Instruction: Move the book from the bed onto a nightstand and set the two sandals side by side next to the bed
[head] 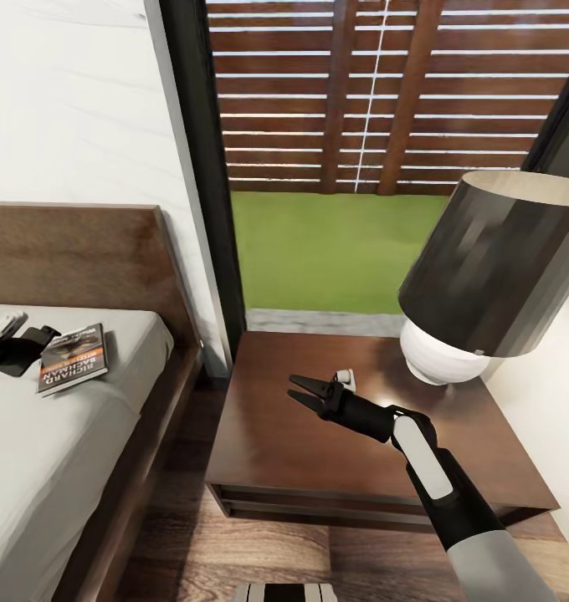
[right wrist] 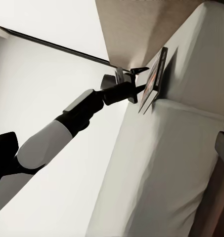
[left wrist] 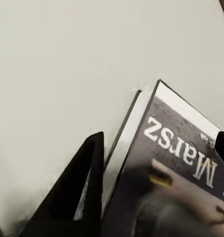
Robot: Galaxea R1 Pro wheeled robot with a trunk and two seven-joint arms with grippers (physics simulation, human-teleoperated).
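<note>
Book point(head: 73, 358) held just above the bed point(head: 58, 468), left tool point(head: 35, 344) gripping its edge, jaws closed on it; right tool point(head: 305, 391) hovering, parted, over the nightstand point(head: 293, 451).

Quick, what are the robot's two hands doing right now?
Left gripper: closed, fingers on either side of the book just above the bed, clamped.
Right gripper: open, empty, above the nightstand.

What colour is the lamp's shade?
The lamp shade is dark grey, pale inside. It shows best in the head view.
</note>
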